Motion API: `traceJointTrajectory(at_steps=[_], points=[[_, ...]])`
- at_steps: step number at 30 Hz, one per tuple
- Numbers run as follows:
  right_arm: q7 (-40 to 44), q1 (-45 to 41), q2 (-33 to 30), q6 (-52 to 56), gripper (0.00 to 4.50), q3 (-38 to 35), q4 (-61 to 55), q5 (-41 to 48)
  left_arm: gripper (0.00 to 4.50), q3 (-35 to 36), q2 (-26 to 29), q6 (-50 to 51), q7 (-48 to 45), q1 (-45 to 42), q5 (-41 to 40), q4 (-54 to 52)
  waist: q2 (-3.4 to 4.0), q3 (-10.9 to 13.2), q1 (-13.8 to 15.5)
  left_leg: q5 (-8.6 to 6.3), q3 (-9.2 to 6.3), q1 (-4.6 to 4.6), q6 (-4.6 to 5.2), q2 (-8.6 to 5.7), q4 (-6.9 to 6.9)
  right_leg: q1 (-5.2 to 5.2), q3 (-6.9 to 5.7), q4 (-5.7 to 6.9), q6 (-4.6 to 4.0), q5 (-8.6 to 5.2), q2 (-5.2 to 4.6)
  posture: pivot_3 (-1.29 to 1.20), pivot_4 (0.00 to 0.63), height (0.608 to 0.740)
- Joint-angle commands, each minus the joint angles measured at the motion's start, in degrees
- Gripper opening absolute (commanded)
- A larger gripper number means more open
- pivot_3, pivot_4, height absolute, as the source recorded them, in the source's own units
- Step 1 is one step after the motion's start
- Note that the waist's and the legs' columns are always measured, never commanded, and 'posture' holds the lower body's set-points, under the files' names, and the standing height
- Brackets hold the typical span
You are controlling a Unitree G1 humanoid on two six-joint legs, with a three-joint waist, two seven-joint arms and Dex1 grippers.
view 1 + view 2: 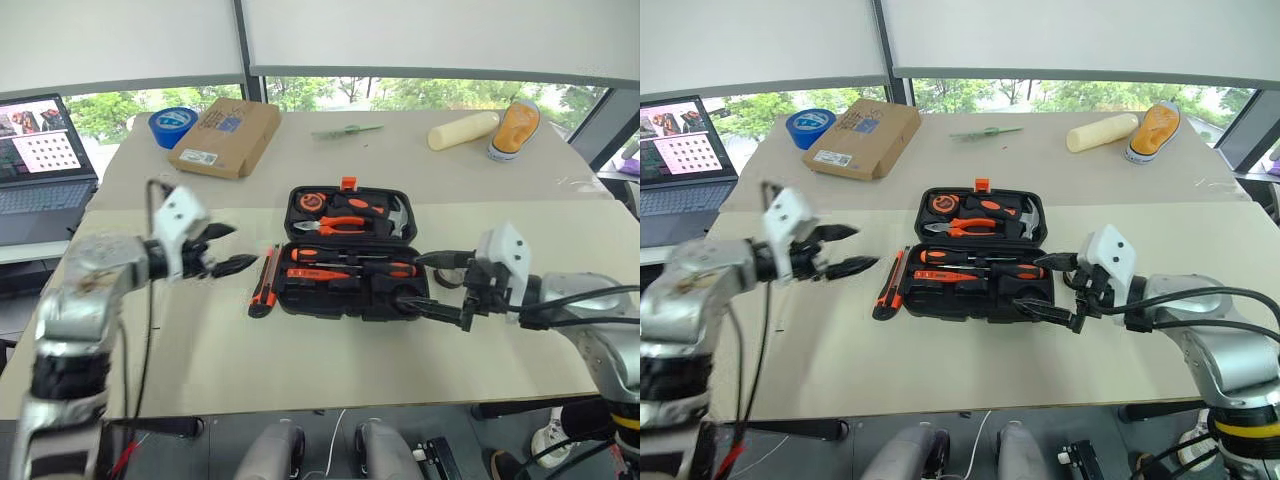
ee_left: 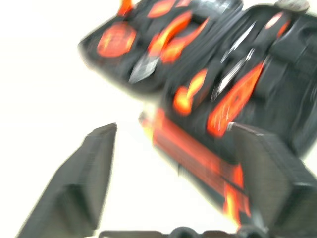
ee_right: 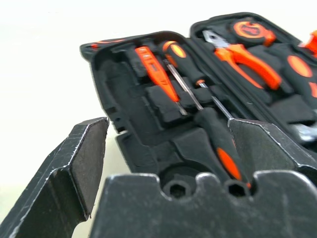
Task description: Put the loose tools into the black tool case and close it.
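Head views are showing the utility knife [image 1: 264, 281] lying left of the open tool case [image 1: 350, 292]; the right wrist view is revealing seated screwdrivers [image 3: 218, 134] (both grippers [image 1: 222, 249] [image 1: 428, 283] spread, empty)

Matt black plastic tool case [image 1: 352, 262]; brown cardboard box [image 1: 225, 136]; orange-handled metal pliers [image 1: 342, 224].

no legible text, labels on cardboard box [image 1: 224, 137] too small (unreadable), laptop screen [image 1: 40, 138] likewise
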Motion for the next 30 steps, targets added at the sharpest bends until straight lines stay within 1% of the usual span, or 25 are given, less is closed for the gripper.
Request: traceJointTrajectory(at_steps=[1, 4, 5, 6, 9, 12, 14, 16, 18, 21, 25, 30], points=[[3.8, -2.7, -0.7, -1.9, 4.5, 0.4, 0.8, 0.1, 4.48, 4.9, 1.8, 5.8, 3.9, 5.7, -1.7, -5.4, 0.0, 0.0, 0.5, 0.0, -0.02, 0.01, 0.01, 0.0, 0.0, 0.02, -0.02, -0.01, 0.0, 0.0, -0.01, 0.0, 0.15, 0.738], [4.3, -3.7, -0.2, -2.0, 4.5, 0.9, 1.3, -0.4, 4.48, 3.3, 2.6, 8.4, 5.2, 6.4, -3.2, -8.4, 0.0, 0.0, 1.5, -0.04, -0.18, 0.08, -0.05, -0.02, 0.02, 0.02, -0.05, -0.17, -0.01, 0.0, -0.1, 0.0, 0.15, 0.738], [4.4, -3.7, -0.2, -1.9, 4.5, 0.8, 1.2, -0.3, 4.48, 2.2, 3.1, 9.7, 5.2, 5.9, -3.9, -9.6, -0.01, 0.0, 1.6, -0.26, -0.19, 0.14, -0.42, -0.01, 0.02, 0.08, -0.04, -0.27, -0.04, 0.02, -0.1, 0.0, 0.15, 0.738], [4.5, -3.6, -0.2, -1.7, 4.5, 0.8, 0.9, -0.2, 4.48, 1.0, 3.7, 10.8, 5.2, 5.2, -4.7, -10.6, -0.01, 0.0, 1.7, -0.28, -0.19, 0.14, -0.43, -0.03, 0.03, 0.1, -0.04, -0.28, -0.04, 0.02, -0.13, 0.0, 0.15, 0.738], [4.1, -2.4, -0.2, -0.9, 4.5, 0.1, -0.6, 0.6, 4.48, -3.0, 4.4, 16.3, 6.4, 1.3, -7.3, -12.9, 0.0, 0.0, 1.9, -0.28, -0.17, 0.15, -0.44, -0.06, 0.02, 0.09, -0.04, -0.26, -0.04, 0.02, -0.23, 0.0, 0.15, 0.738], [3.3, -0.6, -0.2, -0.5, 4.5, -0.6, -2.5, 1.1, 4.48, -9.0, 4.8, 23.9, 8.5, -3.4, -8.8, -14.3, -0.01, 0.0, 1.6, -0.27, -0.14, 0.14, -0.44, -0.05, -0.03, 0.14, -0.06, -0.19, -0.04, 0.02, -0.3, 0.0, 0.15, 0.738], [2.4, 0.6, -0.1, -0.1, 4.5, -1.2, -3.7, 1.4, 4.48, -11.7, 3.0, 29.7, 11.0, -6.6, -9.8, -14.2, -0.01, 0.0, 1.4, -0.25, -0.08, 0.11, -0.45, -0.05, -0.05, 0.11, -0.06, -0.09, -0.04, 0.02, -0.29, 0.0, 0.15, 0.738], [1.1, 2.6, 0.1, 0.6, 4.5, -2.2, -6.0, 2.0, 4.48, -17.7, 0.6, 32.6, 15.8, -9.8, -7.5, -12.2, -0.01, 0.0, 1.3, -0.06, -0.08, 0.13, -0.17, -0.05, -0.1, 0.11, -0.06, -0.07, -0.03, 0.02, -0.21, 0.0, 0.15, 0.738], [0.1, 4.0, 0.1, 1.3, 4.5, -3.0, -7.9, 2.8, 4.48, -21.4, -0.9, 32.8, 18.6, -11.2, -6.1, -10.6, -0.01, 0.0, 1.2, -0.06, -0.08, 0.15, -0.17, -0.05, -0.12, 0.13, -0.03, -0.07, -0.03, 0.02, -0.05, 0.0, 0.15, 0.738], [-0.9, 5.2, 0.0, 2.1, 4.5, -3.9, -9.5, 3.7, 4.48, -22.7, -3.4, 33.3, 21.3, -12.7, -5.9, -8.7, -0.02, 0.0, 0.9, -0.04, -0.06, 0.14, -0.17, -0.04, -0.17, 0.11, 0.03, -0.05, -0.03, 0.02, -0.03, 0.0, 0.15, 0.738], [-2.3, 6.2, -0.1, 2.4, 4.5, -4.6, -10.5, 3.7, 4.48, -25.9, -5.7, 32.6, 25.5, -15.1, -3.6, -4.8, -0.02, 0.0, 1.0, -0.03, -0.08, 0.19, -0.22, -0.04, -0.2, 0.13, 0.02, -0.06, -0.04, 0.02, -0.04, 0.0, 0.15, 0.738], [-3.2, 6.4, -0.4, 2.2, 4.5, -4.9, -11.1, 3.5, 4.48, -27.7, -7.8, 31.3, 26.9, -16.8, -3.3, -2.3, -0.02, 0.0, 1.4, -0.03, -0.07, 0.23, -0.23, -0.06, -0.2, 0.18, 0.01, -0.07, -0.04, 0.02, -0.06, 0.0, 0.15, 0.738]])
